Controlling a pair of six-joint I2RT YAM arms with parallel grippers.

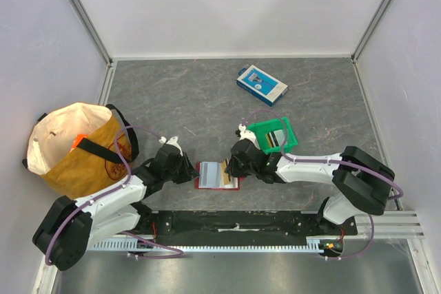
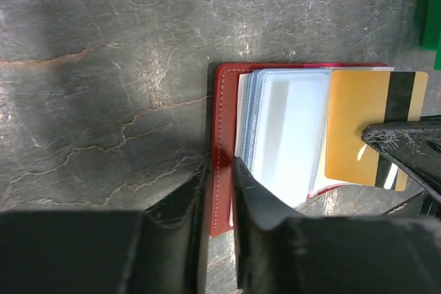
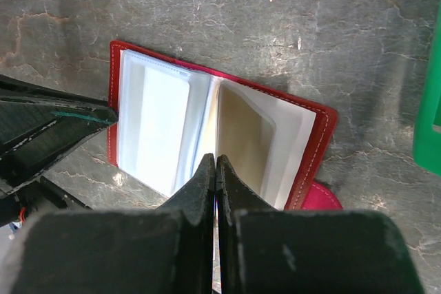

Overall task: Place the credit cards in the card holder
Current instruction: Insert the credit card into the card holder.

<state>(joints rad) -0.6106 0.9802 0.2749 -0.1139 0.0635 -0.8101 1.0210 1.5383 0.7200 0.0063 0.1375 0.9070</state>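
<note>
Pinching the red cover edge of the card holder [image 2: 222, 170], the left gripper [image 2: 219, 191] pins it open on the table [image 1: 179, 101]; the right gripper [image 3: 216, 170], fingers pressed together, grips a tan-yellow card [image 2: 365, 129] at a clear sleeve. More cards [image 1: 273, 140] sit in a green bin [image 1: 256, 129] just beside; a blue-and-white box [image 1: 262, 85] lies farther back, and a yellow bag [image 1: 76, 149] at the left.

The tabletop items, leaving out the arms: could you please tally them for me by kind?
Red card holder: 1
Green plastic bin, cards inside uncountable: 1
Blue-and-white box: 1
Tan and white bag: 1
Tan-yellow card with black stripe at the holder: 1
Total: 5
</note>
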